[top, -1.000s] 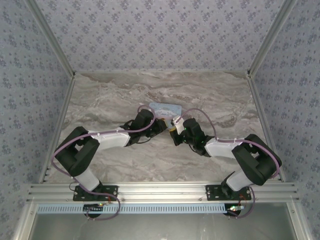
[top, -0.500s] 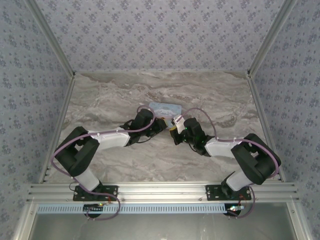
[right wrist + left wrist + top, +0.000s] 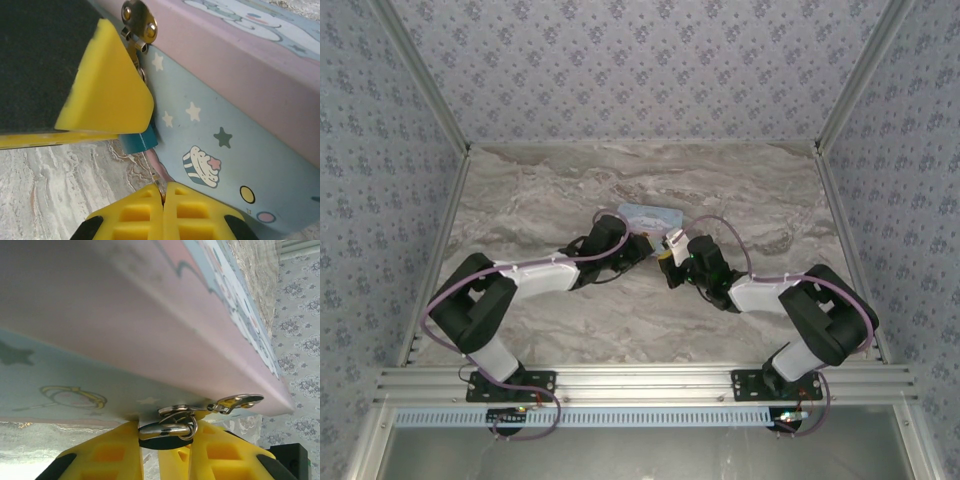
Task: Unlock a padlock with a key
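Observation:
The teal-blue padlock (image 3: 139,141) hangs from the metal hasp (image 3: 139,20) on the front of the light-blue cartoon tin (image 3: 225,115). My left gripper (image 3: 165,437) is shut on the padlock (image 3: 161,429), its yellow fingers (image 3: 107,90) on either side of the body under the silver shackle. Just below, my right gripper (image 3: 163,189) is shut on the key (image 3: 154,172), a thin metal sliver pointing up at the padlock's underside. I cannot tell whether its tip is inside the lock. From above, both grippers (image 3: 640,250) (image 3: 667,262) meet at the tin's (image 3: 650,214) near side.
The tin sits mid-table on the marble top (image 3: 540,200), with bare marble all around it. Patterned walls close off the left, back and right. The aluminium rail (image 3: 640,380) with the arm bases runs along the near edge.
The right arm has edged slightly toward the left arm. Both grips look the same as before.

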Robot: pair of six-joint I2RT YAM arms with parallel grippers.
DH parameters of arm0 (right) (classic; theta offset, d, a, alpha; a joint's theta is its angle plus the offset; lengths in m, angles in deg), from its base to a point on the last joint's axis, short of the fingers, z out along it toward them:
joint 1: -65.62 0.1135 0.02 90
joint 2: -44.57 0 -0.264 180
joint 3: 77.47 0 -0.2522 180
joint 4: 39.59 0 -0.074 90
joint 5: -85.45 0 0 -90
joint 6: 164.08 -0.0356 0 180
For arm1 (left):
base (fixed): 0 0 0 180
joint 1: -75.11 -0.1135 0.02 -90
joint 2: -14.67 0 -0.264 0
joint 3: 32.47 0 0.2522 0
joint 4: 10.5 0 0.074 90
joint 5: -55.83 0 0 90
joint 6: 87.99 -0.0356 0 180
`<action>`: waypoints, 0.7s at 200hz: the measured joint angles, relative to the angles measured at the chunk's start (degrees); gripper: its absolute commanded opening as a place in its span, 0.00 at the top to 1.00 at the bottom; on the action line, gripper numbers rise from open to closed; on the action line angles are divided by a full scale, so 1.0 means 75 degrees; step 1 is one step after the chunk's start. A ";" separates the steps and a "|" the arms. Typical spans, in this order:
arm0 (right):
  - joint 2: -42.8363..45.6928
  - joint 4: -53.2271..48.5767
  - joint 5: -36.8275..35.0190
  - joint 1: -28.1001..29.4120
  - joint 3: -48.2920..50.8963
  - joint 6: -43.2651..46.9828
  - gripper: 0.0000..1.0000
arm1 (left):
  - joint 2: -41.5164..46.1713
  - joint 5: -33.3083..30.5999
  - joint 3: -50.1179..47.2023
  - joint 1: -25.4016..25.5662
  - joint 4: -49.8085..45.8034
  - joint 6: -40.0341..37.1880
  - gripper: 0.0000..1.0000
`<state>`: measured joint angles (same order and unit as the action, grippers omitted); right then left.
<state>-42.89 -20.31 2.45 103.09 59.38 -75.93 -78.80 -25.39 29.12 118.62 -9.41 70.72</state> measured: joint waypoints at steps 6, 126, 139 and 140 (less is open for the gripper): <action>0.0000 0.0026 -0.0003 0.0000 0.0000 0.0029 1.00 | 0.0006 0.0000 0.0017 0.0000 -0.0029 0.0000 0.78; 0.0003 0.0525 0.0128 -0.0189 0.0093 0.0312 1.00 | 0.0064 0.0087 0.0283 -0.0052 -0.0312 0.0166 0.78; 0.0003 0.0562 0.0187 -0.0233 0.0099 0.0312 1.00 | 0.0064 0.0090 0.0303 -0.0052 -0.0315 0.0172 0.78; 0.0003 0.0565 0.0187 -0.0233 0.0099 0.0312 1.00 | 0.0064 0.0090 0.0303 -0.0055 -0.0315 0.0172 0.78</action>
<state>-42.87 -16.07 3.85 101.34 60.12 -73.59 -78.32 -24.72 31.39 118.20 -11.77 72.01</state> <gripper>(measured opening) 0.061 0.223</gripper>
